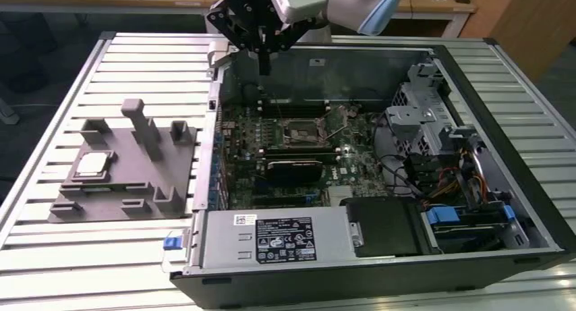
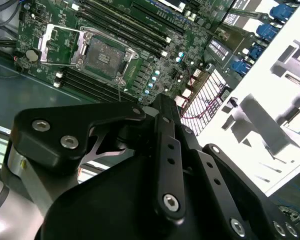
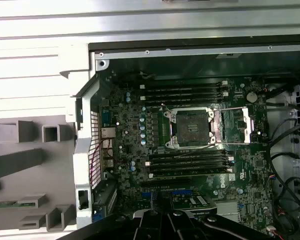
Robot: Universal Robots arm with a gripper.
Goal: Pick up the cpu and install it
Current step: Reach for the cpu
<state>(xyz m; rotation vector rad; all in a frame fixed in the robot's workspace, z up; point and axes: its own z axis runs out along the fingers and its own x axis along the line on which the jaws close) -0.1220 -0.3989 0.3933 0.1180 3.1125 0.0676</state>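
We have not begun: the cpu (image 1: 93, 164) lies on the grey tray (image 1: 67, 206) on the tabletop (image 1: 54, 75). The motherboard socket (image 3: 191, 127) stands open and bare. Our hand (image 1: 264, 71), closed on nothing, hangs over the computer case (image 1: 360, 277).

Cpu (image 1: 92, 164): small silvery square; flat on grey tray (image 1: 117, 196); outside case.

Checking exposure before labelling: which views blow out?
In the second wrist view the grey plastic tray washes out white; in the first wrist view the slatted metal table glares; the exterior view is even, the silvery square cpu clear.
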